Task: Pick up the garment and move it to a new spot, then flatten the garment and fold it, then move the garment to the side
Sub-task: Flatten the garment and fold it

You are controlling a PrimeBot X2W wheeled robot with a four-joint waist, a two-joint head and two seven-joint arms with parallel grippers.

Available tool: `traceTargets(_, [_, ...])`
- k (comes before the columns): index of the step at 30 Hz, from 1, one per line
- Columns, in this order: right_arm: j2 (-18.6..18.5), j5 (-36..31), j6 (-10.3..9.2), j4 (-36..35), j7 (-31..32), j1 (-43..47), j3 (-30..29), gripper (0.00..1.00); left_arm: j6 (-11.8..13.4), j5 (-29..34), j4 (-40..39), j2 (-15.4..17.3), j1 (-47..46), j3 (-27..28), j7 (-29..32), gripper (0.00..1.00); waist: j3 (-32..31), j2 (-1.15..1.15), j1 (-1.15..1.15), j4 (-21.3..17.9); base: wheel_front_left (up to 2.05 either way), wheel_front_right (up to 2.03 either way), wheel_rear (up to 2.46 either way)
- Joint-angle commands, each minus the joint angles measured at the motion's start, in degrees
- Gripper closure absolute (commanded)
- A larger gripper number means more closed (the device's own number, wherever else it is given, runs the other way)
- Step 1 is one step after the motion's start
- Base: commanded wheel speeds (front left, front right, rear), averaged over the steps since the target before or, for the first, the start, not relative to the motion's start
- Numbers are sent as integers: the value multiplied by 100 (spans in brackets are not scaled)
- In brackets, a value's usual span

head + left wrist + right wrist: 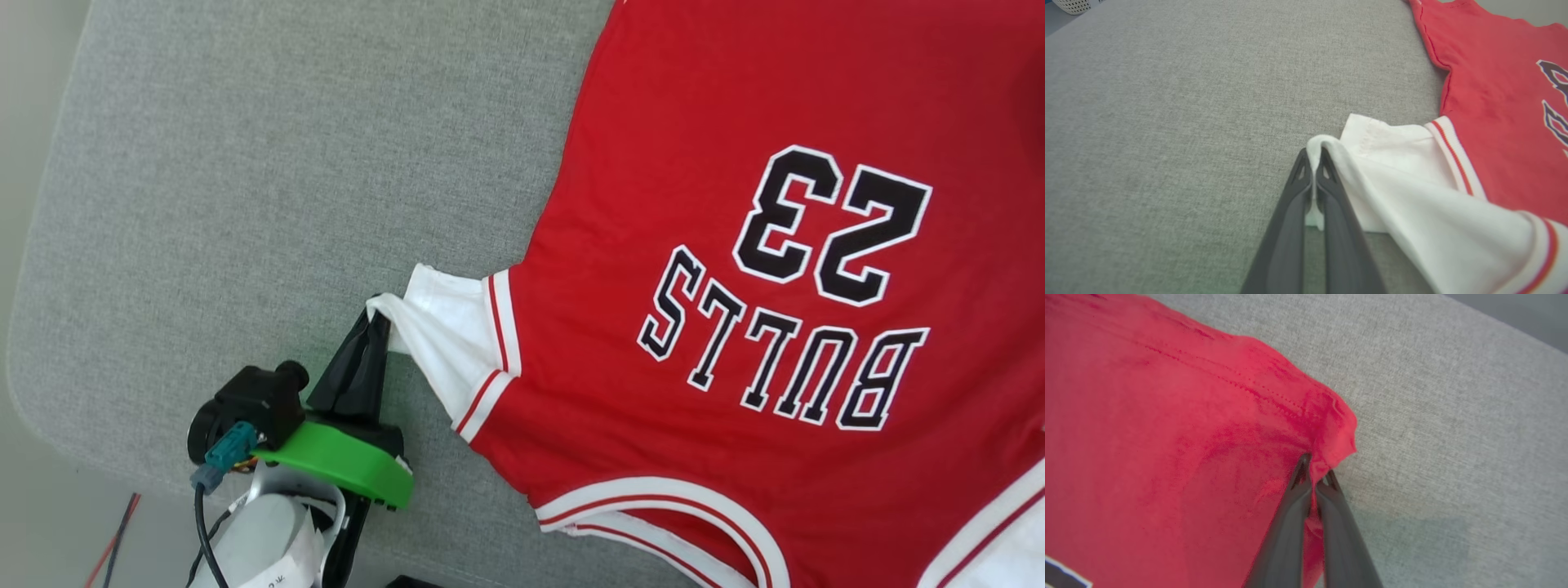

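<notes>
grey fabric surface (245,163), rounded corner, red garment (694,122) lying on it

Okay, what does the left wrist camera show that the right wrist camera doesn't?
Left wrist view: the left gripper shut on the white sleeve's edge, the sleeve's red-striped trim, and part of the black lettering. Right wrist view: the right gripper shut on a stitched red corner of the jersey. Both: red jersey fabric lying on the grey cloth surface, with a gripper pinching it.

Part of the garment (694,122) beyond the head view's edge.
</notes>
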Motion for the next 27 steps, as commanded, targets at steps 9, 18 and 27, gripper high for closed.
traceTargets(9, [-771,793,-3,-1109,-864,1131,673,100,5,-49,224,69,579,269,7,100,-1192,0,-1,-596,0,0,0])
traceTargets(18, [-1723,1397,-3,-2074,-1702,3071,460,100,123,-107,201,251,1003,378,42,100,-1783,0,-1,-984,0,0,0])
traceTargets(27, [-1944,1812,-3,-2601,-2058,5444,-240,100,239,-177,166,384,1379,460,77,100,-2101,0,-1,-1370,0,0,0])
